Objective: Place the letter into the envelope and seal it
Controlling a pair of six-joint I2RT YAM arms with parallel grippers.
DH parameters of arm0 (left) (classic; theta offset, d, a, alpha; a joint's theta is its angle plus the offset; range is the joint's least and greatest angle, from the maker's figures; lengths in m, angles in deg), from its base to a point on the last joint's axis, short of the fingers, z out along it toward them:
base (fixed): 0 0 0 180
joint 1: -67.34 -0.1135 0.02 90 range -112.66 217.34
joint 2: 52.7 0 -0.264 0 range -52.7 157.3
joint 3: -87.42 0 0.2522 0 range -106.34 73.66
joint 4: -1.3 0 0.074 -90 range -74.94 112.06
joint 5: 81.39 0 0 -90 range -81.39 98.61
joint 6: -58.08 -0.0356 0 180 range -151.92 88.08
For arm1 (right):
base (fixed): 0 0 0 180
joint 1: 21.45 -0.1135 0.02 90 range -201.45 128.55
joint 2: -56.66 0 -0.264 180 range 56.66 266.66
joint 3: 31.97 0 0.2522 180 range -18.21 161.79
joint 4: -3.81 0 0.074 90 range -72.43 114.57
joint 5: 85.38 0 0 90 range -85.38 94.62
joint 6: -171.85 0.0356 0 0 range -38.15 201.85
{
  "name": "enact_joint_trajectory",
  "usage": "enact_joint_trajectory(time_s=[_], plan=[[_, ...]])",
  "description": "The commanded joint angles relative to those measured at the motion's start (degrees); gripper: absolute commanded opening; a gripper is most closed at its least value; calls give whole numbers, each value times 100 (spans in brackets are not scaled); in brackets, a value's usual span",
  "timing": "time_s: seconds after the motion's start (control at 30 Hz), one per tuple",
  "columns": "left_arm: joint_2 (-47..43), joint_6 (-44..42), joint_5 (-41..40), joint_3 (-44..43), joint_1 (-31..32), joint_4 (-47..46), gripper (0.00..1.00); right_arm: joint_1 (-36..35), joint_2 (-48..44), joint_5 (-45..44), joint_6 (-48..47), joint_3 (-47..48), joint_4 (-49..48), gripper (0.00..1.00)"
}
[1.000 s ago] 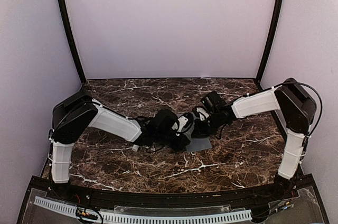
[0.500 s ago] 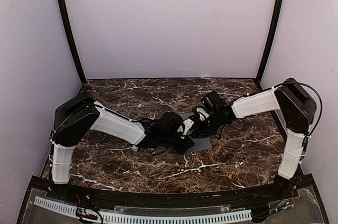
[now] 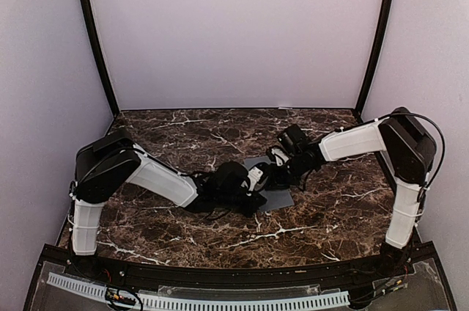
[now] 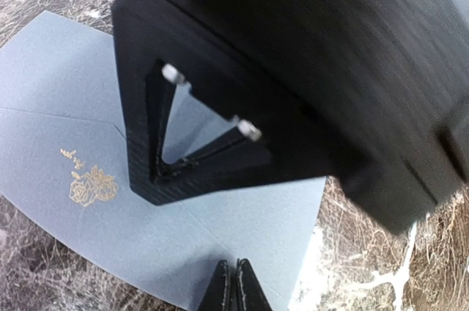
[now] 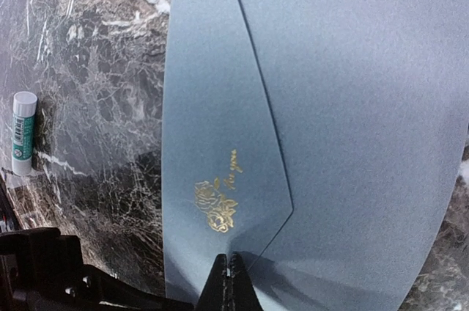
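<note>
The slate-grey envelope lies flat on the marble table with its pointed flap folded down. A gold rose print sits near the flap's tip. My left gripper is shut, its tips on the envelope near its front edge. My right gripper is shut, its tips on the flap of the envelope just beside the tip. The right gripper's black body fills the left wrist view. The cream letter is not in view.
A white glue stick with a green label lies on the dark marble table beside the envelope. Black posts and pale walls enclose the back and sides.
The left arm has stretched lower and a little right over the envelope. The right gripper has shifted slightly left. More of the envelope's far corner shows. Both grippers stay shut.
</note>
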Motion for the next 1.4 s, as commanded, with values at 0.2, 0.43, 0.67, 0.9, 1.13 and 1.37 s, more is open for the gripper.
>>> enact_joint_trajectory(time_s=[0.2, 0.43, 0.67, 0.9, 1.13, 1.37], plan=[[6, 130, 120, 397, 123, 163, 4, 405, 305, -236, -196, 390, 513, 0], [6, 138, 174, 400, 137, 68, 4, 457, 253, -233, -265, 581, 653, 0], [6, 155, 164, 397, 134, 67, 3, 385, -580, 320, -300, 228, 278, 0], [6, 156, 145, 377, 138, 85, 3, 225, -194, 775, -352, 352, 111, 0], [4, 166, 137, 381, 138, 88, 3, 232, 227, 479, -322, 474, 273, 0], [-1, 165, 148, 399, 138, 83, 3, 338, 460, -199, -444, 481, 573, 0]])
